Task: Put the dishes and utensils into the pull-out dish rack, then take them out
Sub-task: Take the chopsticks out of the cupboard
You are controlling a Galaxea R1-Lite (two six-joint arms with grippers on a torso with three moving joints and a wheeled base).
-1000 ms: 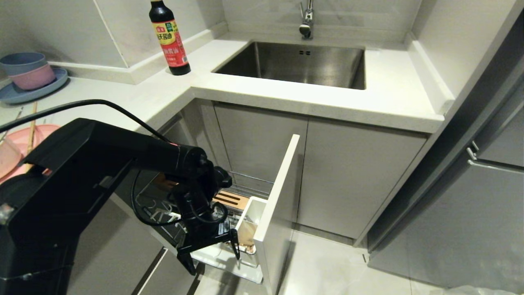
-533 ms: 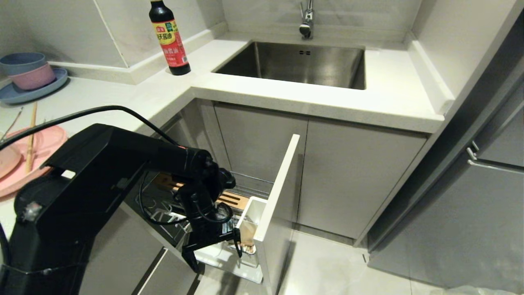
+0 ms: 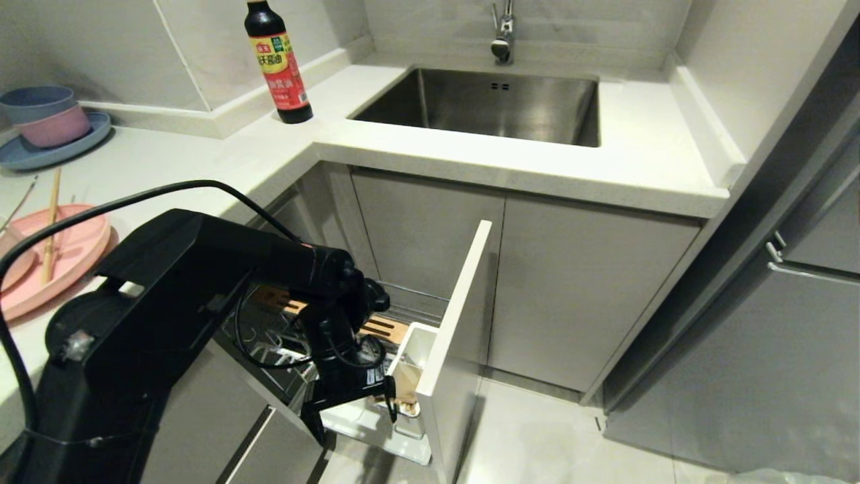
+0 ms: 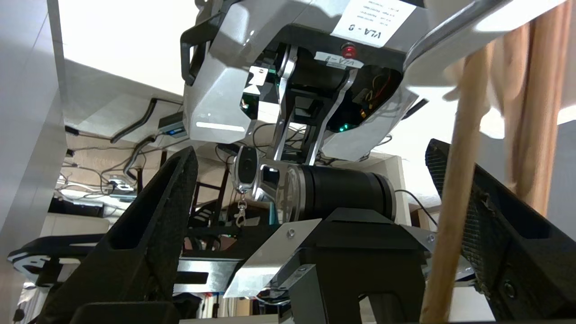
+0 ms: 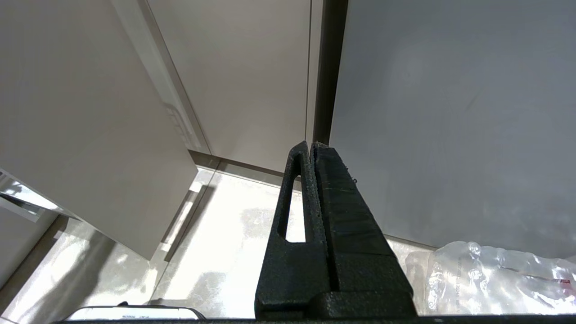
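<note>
While the rack stands pulled out: loading or unloading is under way, I judge.
Left gripper (image 3: 351, 411): hangs low over the front end of the pull-out dish rack (image 3: 376, 329), jaws spread wide, nothing clamped.
Wooden sticks (image 4: 454, 189): in the left wrist view they stand just by one finger (image 4: 499, 234), loose; likely the utensils in the white cup (image 3: 411, 376), upright to drain.
Pink plate (image 3: 64, 259): on the counter at left, one chopstick (image 3: 51, 225) across it, so not racked.
Right gripper (image 5: 315, 180): parked near the floor, fingers pressed together, empty.
</note>
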